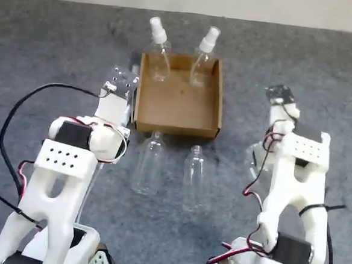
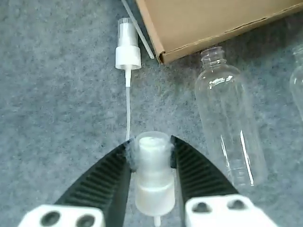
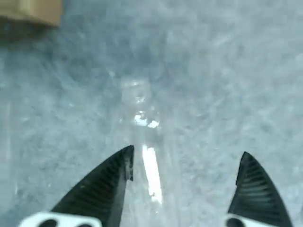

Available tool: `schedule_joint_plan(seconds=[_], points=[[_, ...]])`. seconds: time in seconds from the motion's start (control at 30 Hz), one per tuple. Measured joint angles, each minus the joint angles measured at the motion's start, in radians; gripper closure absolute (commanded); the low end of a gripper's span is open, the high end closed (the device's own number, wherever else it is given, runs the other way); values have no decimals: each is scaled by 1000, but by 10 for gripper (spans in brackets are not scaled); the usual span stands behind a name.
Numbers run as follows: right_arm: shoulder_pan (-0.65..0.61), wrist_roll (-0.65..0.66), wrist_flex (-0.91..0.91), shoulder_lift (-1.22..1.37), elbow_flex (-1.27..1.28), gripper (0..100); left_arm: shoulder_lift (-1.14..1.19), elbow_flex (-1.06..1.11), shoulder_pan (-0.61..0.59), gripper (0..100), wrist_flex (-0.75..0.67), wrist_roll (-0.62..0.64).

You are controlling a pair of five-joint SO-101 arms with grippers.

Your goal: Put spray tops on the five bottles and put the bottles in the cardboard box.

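Observation:
A cardboard box [image 1: 178,99] sits on the grey carpet with two capped bottles [image 1: 159,55] [image 1: 204,56] standing at its far side. Two uncapped clear bottles [image 1: 148,163] [image 1: 194,177] lie in front of the box. My left gripper [image 2: 150,144] is shut on a white spray top [image 2: 154,177]. Beyond it, a second spray top [image 2: 128,52] lies near the box corner [image 2: 163,54], with one bottle [image 2: 229,118] beside it. My right gripper [image 3: 187,153] is open just above a third uncapped bottle [image 3: 142,142], which lies partly between its fingers, nearer one of them.
Both white arms [image 1: 71,155] [image 1: 295,158] stand at the near side of the carpet. The box's low walls rise between the lying bottles and the two standing ones. Bare carpet lies to the far left and far right of the box.

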Motion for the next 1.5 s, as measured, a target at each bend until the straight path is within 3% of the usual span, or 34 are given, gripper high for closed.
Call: schedule_joint_plan(seconds=[0.17,0.4,0.57,0.93,1.13,1.33,1.5], points=[[-8,68,58,133,-23,732,0,5,0,997,-6,0],[-6,81,69,212,-21,932,0,5,2,997,-6,0],[12,81,69,212,-21,982,0,34,0,997,-18,0],[370,89,48,295,-258,982,-2,58,-2,997,-43,0],[376,89,48,479,-397,969,-2,63,-2,997,-43,0],[371,89,97,522,-439,803,-2,63,-2,997,-43,0],[345,89,129,523,-448,779,-2,63,-2,997,-46,0]])
